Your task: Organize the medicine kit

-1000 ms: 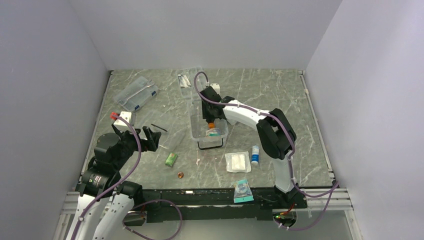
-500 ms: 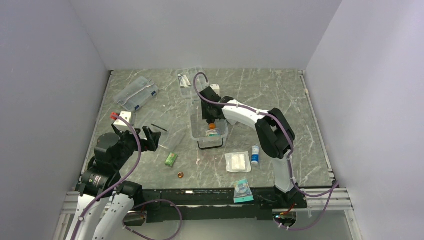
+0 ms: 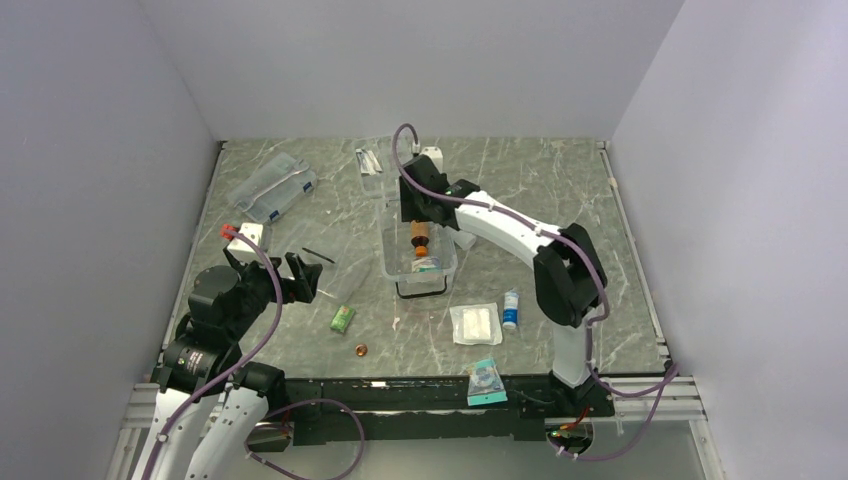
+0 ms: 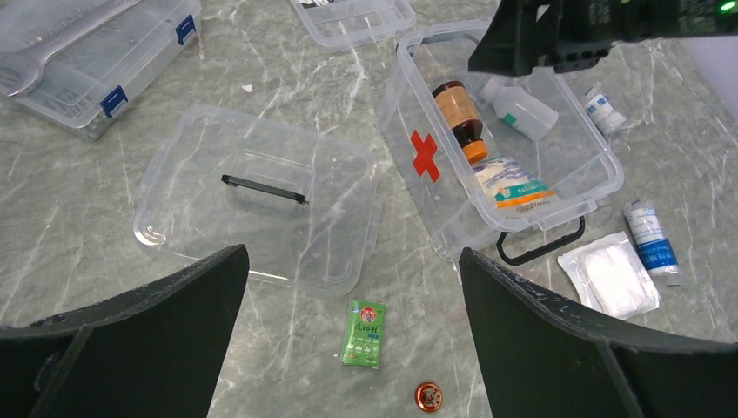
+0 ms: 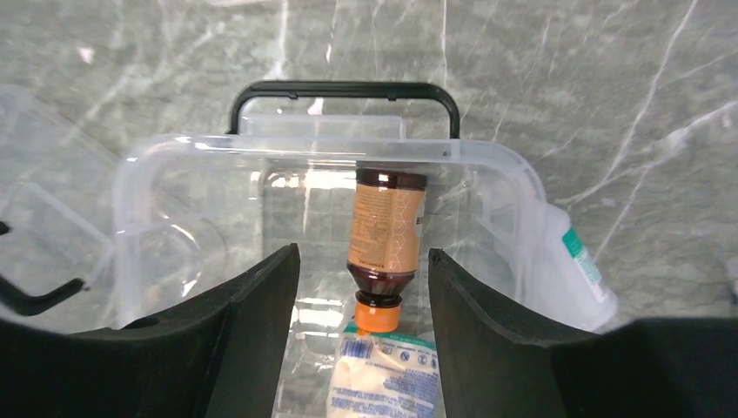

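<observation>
right hand [image 5: 361, 261] lifted off bottle [image 5: 385, 235], parted, above medicine kit [image 5: 296, 150]; left hand [image 4: 352, 254] spread wide

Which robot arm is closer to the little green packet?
Left. The left end effector hovers open just left of the green packet. The right end effector hangs over the medicine kit, farther back.

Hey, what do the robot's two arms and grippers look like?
Both arms have white links and black joints, clearest on the right arm; the left arm shows mostly black. A purple cable loops along each. The left gripper and right gripper each have two broad, matte black fingers.
</observation>
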{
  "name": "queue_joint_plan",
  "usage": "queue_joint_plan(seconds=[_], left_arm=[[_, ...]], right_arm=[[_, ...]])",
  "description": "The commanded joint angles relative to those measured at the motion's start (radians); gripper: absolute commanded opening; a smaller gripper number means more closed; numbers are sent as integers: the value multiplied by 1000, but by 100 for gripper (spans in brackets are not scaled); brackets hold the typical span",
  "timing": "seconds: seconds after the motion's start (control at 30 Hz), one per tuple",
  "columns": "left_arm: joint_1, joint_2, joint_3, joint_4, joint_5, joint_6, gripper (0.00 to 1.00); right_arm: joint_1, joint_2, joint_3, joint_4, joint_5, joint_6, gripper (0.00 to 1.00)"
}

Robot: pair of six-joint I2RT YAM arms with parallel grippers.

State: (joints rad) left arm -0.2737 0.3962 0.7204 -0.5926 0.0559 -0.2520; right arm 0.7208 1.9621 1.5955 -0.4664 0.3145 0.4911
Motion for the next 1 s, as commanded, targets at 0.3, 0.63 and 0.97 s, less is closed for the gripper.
queue_joint_plan(seconds=[0.3,0.63,0.97], left_arm=[[-1,3,33,16,11,2,99],[1,-26,18,31,-7,-28,99],[1,-20,20,26,-14,-27,99]], right_arm=[[-7,-351,27,1,111,-179,68],[-159,-569,-248,105,48,-292,68],[-271,-569,-483,185,-124,-335,67]])
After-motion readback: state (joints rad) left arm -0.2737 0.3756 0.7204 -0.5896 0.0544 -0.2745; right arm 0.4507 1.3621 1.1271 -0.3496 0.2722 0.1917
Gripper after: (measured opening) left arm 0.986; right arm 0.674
